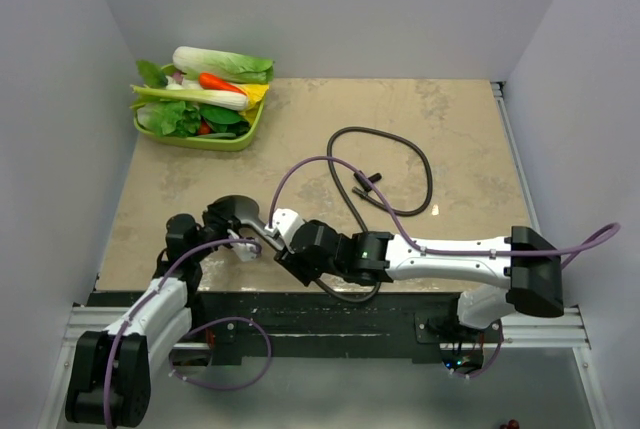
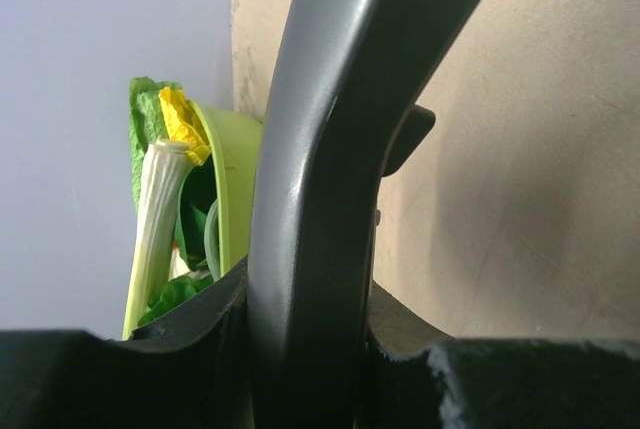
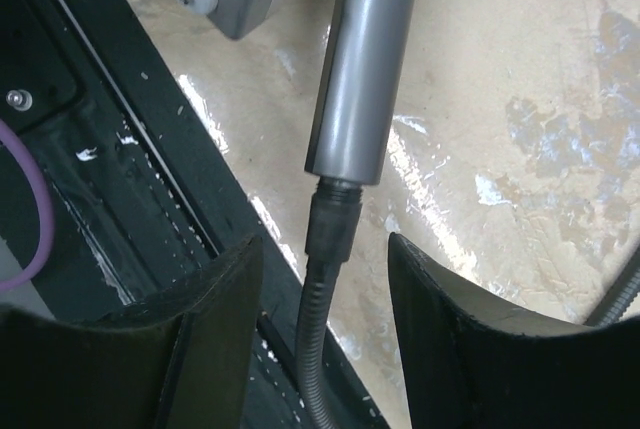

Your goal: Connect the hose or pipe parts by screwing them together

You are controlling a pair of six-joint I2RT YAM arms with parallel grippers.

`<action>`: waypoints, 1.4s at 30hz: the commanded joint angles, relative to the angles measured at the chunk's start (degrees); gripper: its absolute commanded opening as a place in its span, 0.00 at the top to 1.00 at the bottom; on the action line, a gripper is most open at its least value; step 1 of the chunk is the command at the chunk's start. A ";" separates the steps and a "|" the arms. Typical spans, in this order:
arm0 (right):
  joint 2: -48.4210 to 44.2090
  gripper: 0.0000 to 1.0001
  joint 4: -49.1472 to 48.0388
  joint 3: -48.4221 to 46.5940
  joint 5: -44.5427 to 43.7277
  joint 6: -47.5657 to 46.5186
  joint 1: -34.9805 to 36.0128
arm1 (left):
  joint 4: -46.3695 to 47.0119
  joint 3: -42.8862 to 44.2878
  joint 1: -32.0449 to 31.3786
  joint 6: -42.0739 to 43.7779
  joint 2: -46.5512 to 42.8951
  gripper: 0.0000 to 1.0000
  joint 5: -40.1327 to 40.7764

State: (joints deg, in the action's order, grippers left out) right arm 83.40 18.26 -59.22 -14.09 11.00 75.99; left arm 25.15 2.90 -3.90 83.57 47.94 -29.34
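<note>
Left tool (image 2: 310, 369) is clamped on the shower head (image 1: 238, 211), gripping its curved neck. The head is glossy dark grey with a round face and a short straight handle, and sits at the near-left of the tabletop (image 1: 470, 129). In the right wrist view the handle end is a smooth grey tube with the hose nut (image 3: 335, 219) seated on it, a thin band of thread showing. The hose (image 1: 425, 164) is thin, dark and ribbed. It runs down from the nut and loops across the mid tabletop, free end near centre. Right tool (image 3: 325, 249) has its jaws apart, straddling the hose just below the nut, with gaps on both sides.
</note>
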 commanded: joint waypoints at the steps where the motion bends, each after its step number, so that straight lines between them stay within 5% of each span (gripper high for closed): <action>1: 1.15 0.45 -5.08 -1.95 -3.84 -1.60 0.74 | -0.80 2.55 -0.14 0.72 -1.98 1.00 -3.96; 15: 3.08 0.46 -3.85 -1.16 -4.99 -1.07 1.27 | -0.98 3.43 -0.05 0.19 -1.36 1.00 -3.88; 28: 5.11 0.60 -3.93 -0.63 -4.90 0.68 1.18 | -0.36 3.61 -0.14 -0.86 -2.15 1.00 -3.09; 38: 1.60 1.00 -7.88 1.04 -0.42 2.53 1.10 | 0.86 2.47 -0.14 -1.74 -4.43 1.00 -3.88; 42: 0.54 1.00 -12.18 2.79 6.51 5.07 -0.83 | 1.13 2.46 -0.14 -2.09 -5.14 1.00 -4.49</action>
State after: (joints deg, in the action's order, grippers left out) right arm 86.87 13.78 -57.54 -16.19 13.30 76.27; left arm 20.86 3.53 -3.88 82.91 44.16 -30.59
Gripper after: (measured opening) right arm 0.273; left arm 0.344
